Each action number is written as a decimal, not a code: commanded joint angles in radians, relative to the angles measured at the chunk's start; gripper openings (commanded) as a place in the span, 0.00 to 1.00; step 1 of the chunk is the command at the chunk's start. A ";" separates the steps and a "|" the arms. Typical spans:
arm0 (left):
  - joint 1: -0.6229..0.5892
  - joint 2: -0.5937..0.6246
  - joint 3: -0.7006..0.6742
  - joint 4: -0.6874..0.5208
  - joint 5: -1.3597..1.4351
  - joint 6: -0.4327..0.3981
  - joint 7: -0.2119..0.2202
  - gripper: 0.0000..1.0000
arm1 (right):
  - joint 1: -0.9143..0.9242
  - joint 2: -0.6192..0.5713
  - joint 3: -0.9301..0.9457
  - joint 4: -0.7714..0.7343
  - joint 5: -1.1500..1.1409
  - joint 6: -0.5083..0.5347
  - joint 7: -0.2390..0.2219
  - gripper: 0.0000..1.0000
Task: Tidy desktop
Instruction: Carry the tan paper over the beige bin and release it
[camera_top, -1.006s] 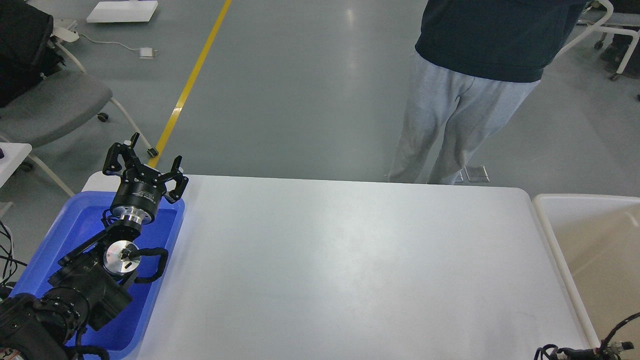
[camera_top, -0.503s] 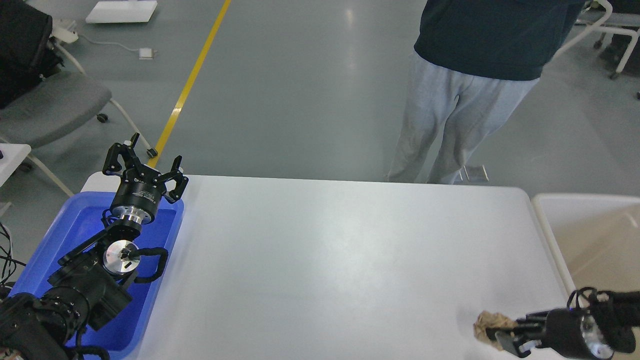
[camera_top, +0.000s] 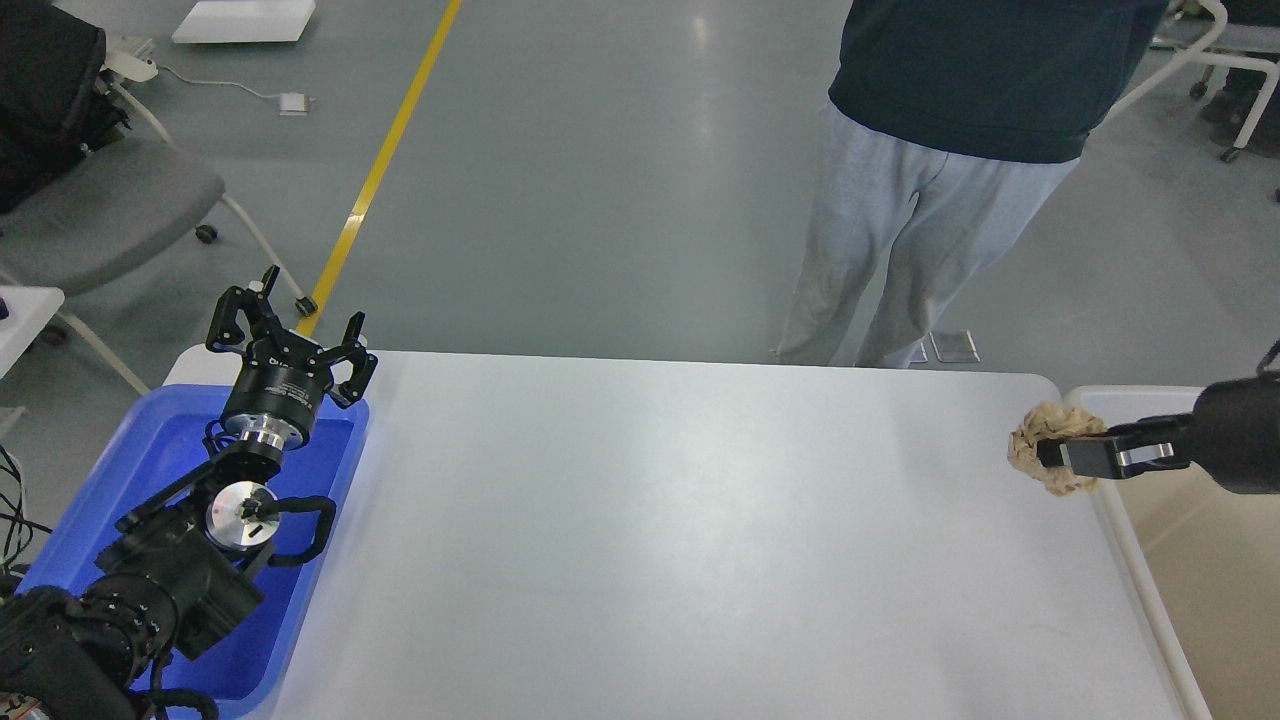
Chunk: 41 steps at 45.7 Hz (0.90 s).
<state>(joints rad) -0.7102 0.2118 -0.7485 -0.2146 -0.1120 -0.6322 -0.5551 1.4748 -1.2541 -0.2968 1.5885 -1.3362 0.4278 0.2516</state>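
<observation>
My right jaws (camera_top: 1062, 452) are clamped on a crumpled brown paper wad (camera_top: 1045, 458), which is lifted clear of the table (camera_top: 680, 520). Half a second ago it hung low at the table's near right corner; now it hangs high near the right edge, beside the rim of the beige bin (camera_top: 1120, 530) in view. Dropping it there likely comes next. Far off, my left jaws (camera_top: 290, 335) stand apart, empty, above the blue tray (camera_top: 150, 450).

No legible text, brand, number or sign found; a small pale label on the left gripper (camera_top: 290, 340) body is too fine to read.
</observation>
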 joint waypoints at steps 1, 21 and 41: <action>0.000 0.000 0.000 0.000 0.000 0.000 0.000 1.00 | 0.068 -0.041 0.019 -0.028 0.029 0.062 -0.003 0.00; 0.000 0.000 0.000 0.000 0.000 0.000 0.001 1.00 | -0.158 -0.073 0.018 -0.346 0.417 -0.093 -0.005 0.00; 0.000 0.000 0.000 0.000 0.000 0.000 0.000 1.00 | -0.542 0.093 0.021 -0.716 1.113 -0.202 -0.005 0.00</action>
<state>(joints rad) -0.7102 0.2117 -0.7485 -0.2149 -0.1119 -0.6320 -0.5545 1.1114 -1.2455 -0.2775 1.0545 -0.5854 0.2659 0.2484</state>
